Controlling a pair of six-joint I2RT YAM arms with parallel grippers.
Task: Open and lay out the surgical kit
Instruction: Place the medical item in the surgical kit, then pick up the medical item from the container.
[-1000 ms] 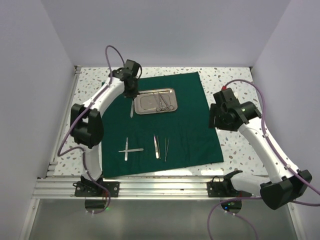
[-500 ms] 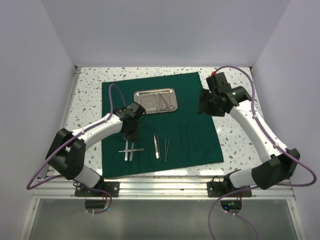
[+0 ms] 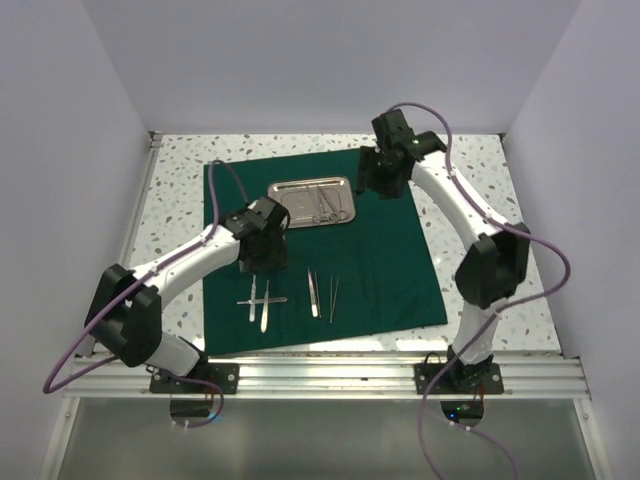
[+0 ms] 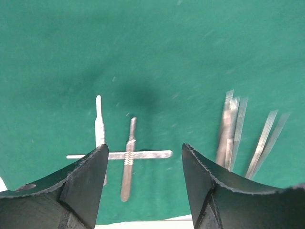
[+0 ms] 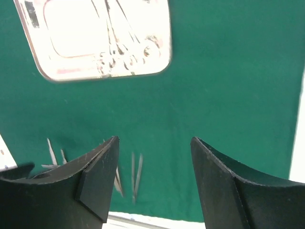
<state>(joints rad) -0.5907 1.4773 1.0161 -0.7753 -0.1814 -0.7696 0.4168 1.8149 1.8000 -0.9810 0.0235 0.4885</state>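
Now that a third scalpel (image 3: 265, 308) is lying on the cloth (image 3: 390, 260), out of the tray (image 3: 290, 207), you are backing the left gripper (image 3: 256, 268) off. Left wrist is showing it spread, empty. Right wrist is showing the right gripper (image 5: 155, 143), also spread, arriving near the tray's clamps (image 5: 131, 52).

A white, dark-speckled flat tabletop (image 3: 175, 190) fills the middle of the top view between pale walls. One thing lies directly on it: a dark green rectangular cloth wrap (image 3: 385, 260), spread open and flat, slightly skewed, centre-left of the frame. Bare tabletop shows as a narrow band left of the cloth, a strip along the top, and a wider band on the right.
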